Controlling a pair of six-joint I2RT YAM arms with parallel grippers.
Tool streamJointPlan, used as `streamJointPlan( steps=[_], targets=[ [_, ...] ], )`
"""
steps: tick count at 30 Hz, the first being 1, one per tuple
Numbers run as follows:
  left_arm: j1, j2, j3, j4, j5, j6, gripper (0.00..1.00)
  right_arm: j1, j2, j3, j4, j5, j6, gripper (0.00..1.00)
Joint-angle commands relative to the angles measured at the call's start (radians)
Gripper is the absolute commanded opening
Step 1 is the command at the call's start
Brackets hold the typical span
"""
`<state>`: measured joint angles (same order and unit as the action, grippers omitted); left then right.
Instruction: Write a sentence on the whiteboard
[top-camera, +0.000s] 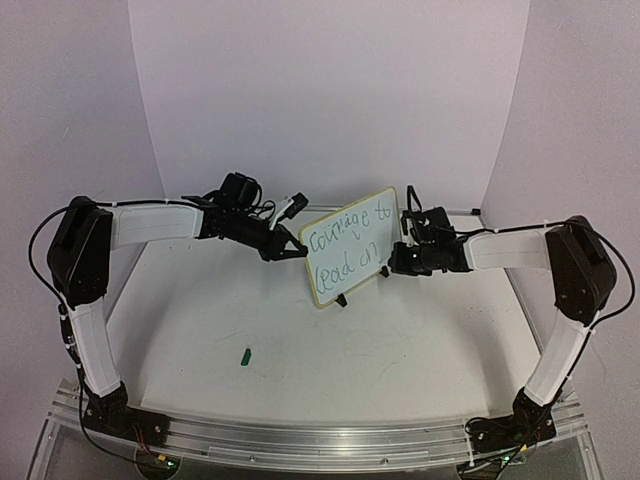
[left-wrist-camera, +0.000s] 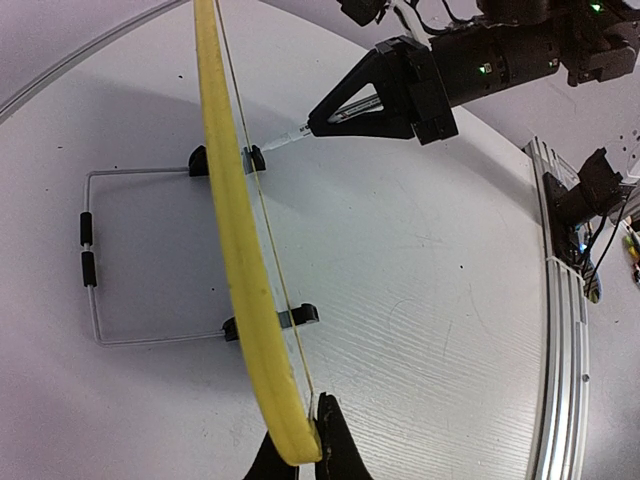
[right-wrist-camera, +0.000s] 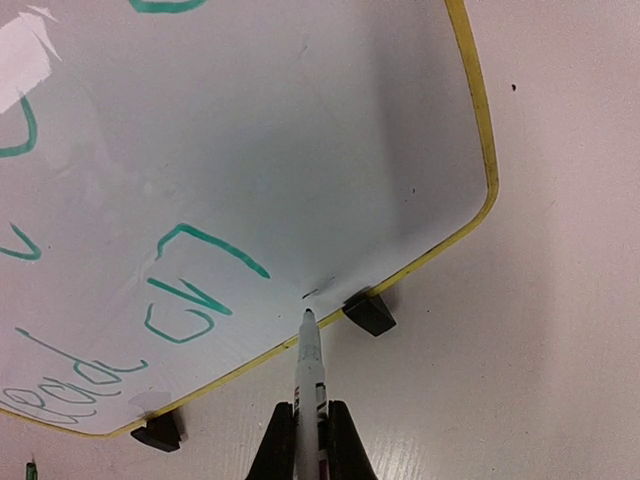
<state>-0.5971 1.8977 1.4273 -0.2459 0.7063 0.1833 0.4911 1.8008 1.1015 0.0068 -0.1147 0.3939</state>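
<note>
Near the middle of the tabletop (top-camera: 420, 340) the whiteboard (top-camera: 350, 245) stands upright on its black feet (right-wrist-camera: 368, 312), its writing face turned toward the arm bases. Its yellow rim slants, so the 3 o'clock end sits higher in the top view. The sentence (top-camera: 343, 240) runs across it in green in two slanted lines, "courage to" above and "lead on" below.

At the board's 9 o'clock edge the left hand (top-camera: 290, 245) is closed on the whiteboard. In the left wrist view its fingertips pinch the yellow rim from both sides (left-wrist-camera: 300, 448), and the board shows edge-on. A thin wire stand (left-wrist-camera: 95, 260) lies flat on the tabletop behind the board.

At about 4 o'clock of the board the right hand (top-camera: 392, 262) is clamped around a marker (right-wrist-camera: 310, 375), which sticks out between its two fingers (right-wrist-camera: 275, 450). The marker's tip points at the board's face just above the bottom rim, beside one black foot and past the end of the lower line of green letters. It appears to touch the surface there, next to a faint short mark.

At 7 o'clock of the board, well apart from it, a small green bit (top-camera: 246, 354) lies on the tabletop. It is the marker's cap.
</note>
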Motion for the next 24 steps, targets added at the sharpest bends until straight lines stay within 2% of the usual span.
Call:
streamJointPlan(
  steps=[1,24],
  targets=[
    [-0.017,0.009,0.015,-0.056,0.01,0.001,0.0,-0.016,-0.046,-0.011,0.019,0.033,0.007,0.0],
    [-0.017,0.012,0.015,-0.061,0.007,0.007,0.0,-0.038,-0.031,0.043,0.058,-0.013,-0.005,0.0]
  ],
)
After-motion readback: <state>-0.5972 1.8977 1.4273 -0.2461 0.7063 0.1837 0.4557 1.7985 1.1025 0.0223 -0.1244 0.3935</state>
